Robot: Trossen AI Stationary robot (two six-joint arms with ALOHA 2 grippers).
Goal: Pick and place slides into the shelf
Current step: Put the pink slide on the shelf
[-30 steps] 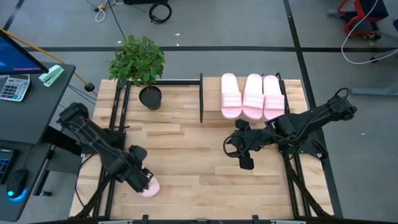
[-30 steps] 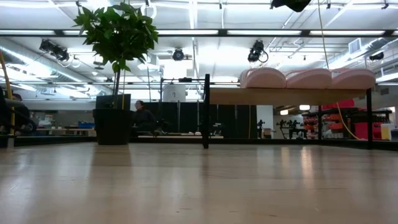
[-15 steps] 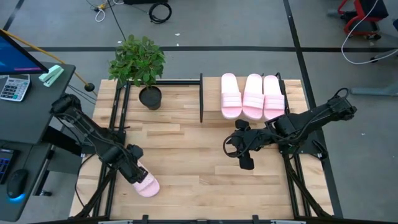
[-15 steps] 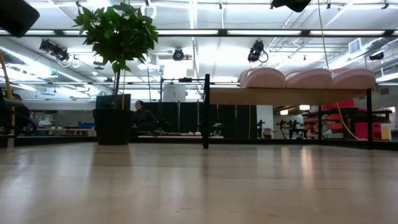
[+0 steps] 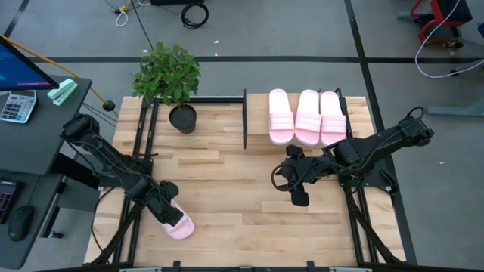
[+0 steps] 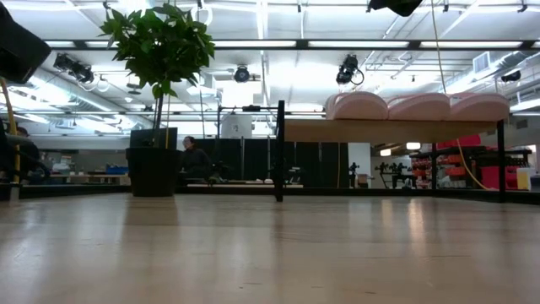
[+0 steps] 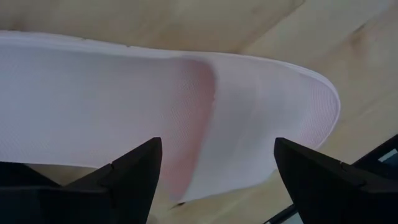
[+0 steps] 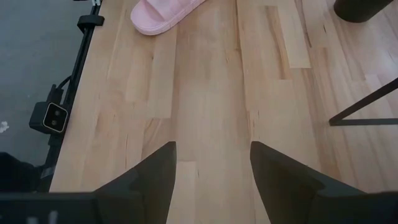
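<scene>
Low view: bare wood tabletop; apparently a seated person beyond.

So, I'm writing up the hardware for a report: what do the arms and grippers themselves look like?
Both arms are dark, nearly black, built of jointed segments. The left gripper and right gripper each carry two dark fingers that are broad and taper toward the tips. No markings are readable.

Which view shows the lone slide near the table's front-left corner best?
The left wrist view: the slide fills it, strap band and toe clear, between the left gripper's open jaws. The high view shows it partly under that gripper, the right wrist view only its end far off, the low view nothing.
</scene>
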